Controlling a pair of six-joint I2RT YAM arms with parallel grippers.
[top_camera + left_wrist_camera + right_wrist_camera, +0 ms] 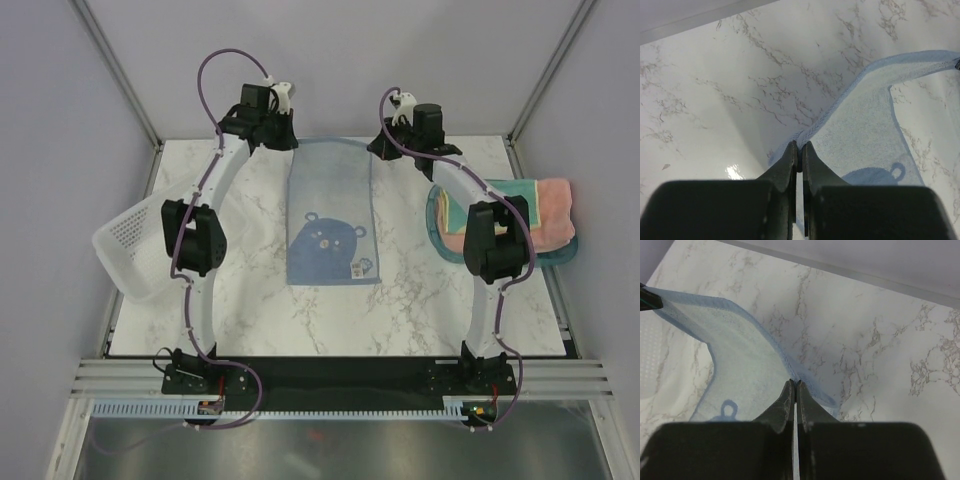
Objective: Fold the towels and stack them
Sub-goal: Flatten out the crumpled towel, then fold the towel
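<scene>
Both arms arch forward to the far edge of the bench. The left gripper and right gripper each pinch a far corner of the blue towel, whose near half lies flat mid-bench. Bare marble flanks it, and a white basket sits at the left edge.

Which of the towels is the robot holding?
The blue bear towel, pinched at its far corners; the pink towel and yellow towel lie on the tray.

Robot lab cell: grey panel walls, aluminium frame (marble-print tabletop).
</scene>
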